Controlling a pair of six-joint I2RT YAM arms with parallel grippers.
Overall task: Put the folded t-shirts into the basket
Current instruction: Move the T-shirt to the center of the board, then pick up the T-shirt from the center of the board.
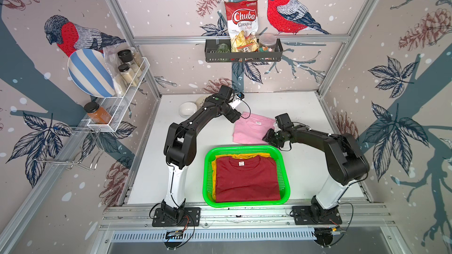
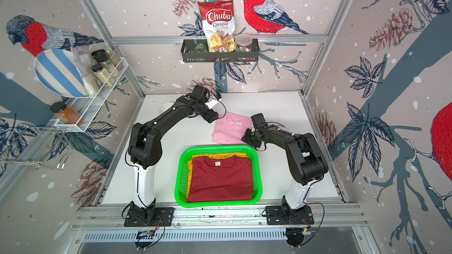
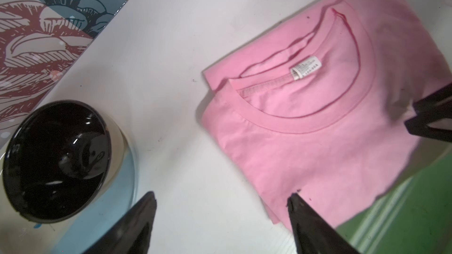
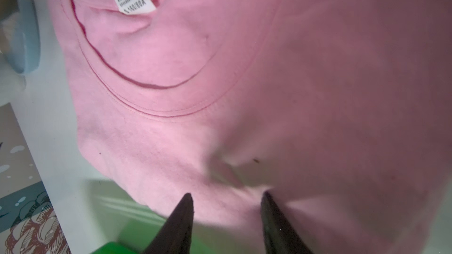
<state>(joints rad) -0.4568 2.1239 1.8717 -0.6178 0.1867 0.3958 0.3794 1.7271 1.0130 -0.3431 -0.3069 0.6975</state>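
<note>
I see my left claw (image 3: 222, 195) spread wide and my right claw (image 4: 227, 194) parted at the pink shirt (image 1: 252, 128), which lies on the worktop (image 1: 305, 167) behind the basket (image 1: 244, 147); the red shirt (image 1: 247, 179) tops the yellow shirt (image 1: 242, 155) inside.

**Room around the pink shirt (image 1: 252, 128)**

From the shirt, in a top view: bare table (image 1: 288, 103) lies open from 12 to 2 o'clock. The left gripper (image 1: 236, 119) crowds 10, the right gripper (image 1: 266, 138) 4, the green basket (image 1: 208, 182) 6. A white bowl (image 1: 187, 109) sits farther out, between 9 and 10.
</note>
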